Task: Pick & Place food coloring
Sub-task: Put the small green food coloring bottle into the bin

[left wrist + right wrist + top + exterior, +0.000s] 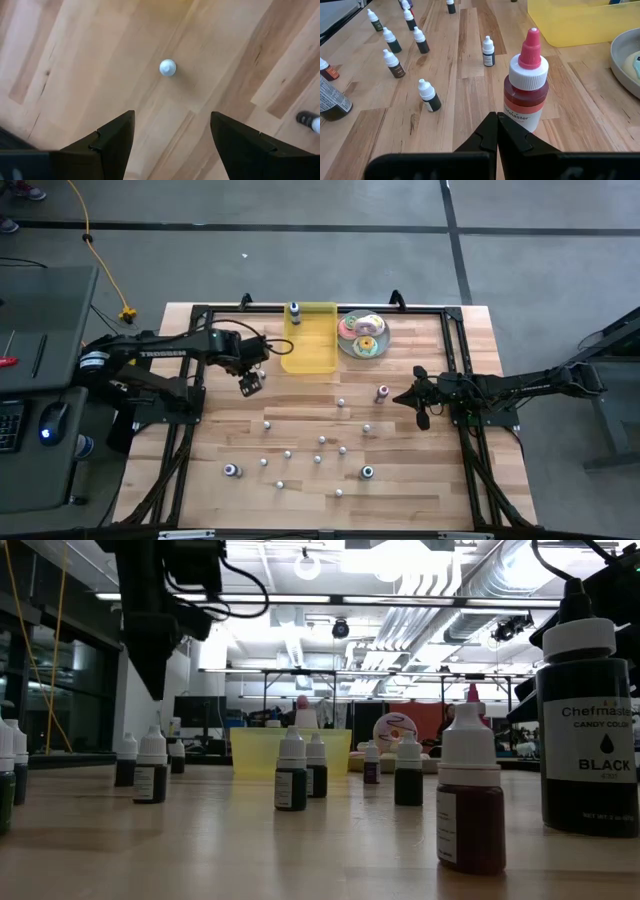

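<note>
Several small food coloring bottles (320, 442) stand upright, scattered over the wooden table's middle and near part. One more stands in the yellow tray (310, 340). My left gripper (250, 383) hangs open above the table, just near of the tray, pointing steeply down. In its wrist view one white-capped bottle (167, 67) stands on the wood ahead of and between the fingers, untouched. My right gripper (497, 131) rests shut at the table's right side, with a larger red bottle with a pink tip (526, 90) just beyond its fingertips.
A plate of frosted doughnuts (362, 335) sits to the right of the tray at the far edge. A large black-labelled bottle (585, 720) and a dark red one (470, 795) stand near the table's front. Bare wood lies between tray and bottles.
</note>
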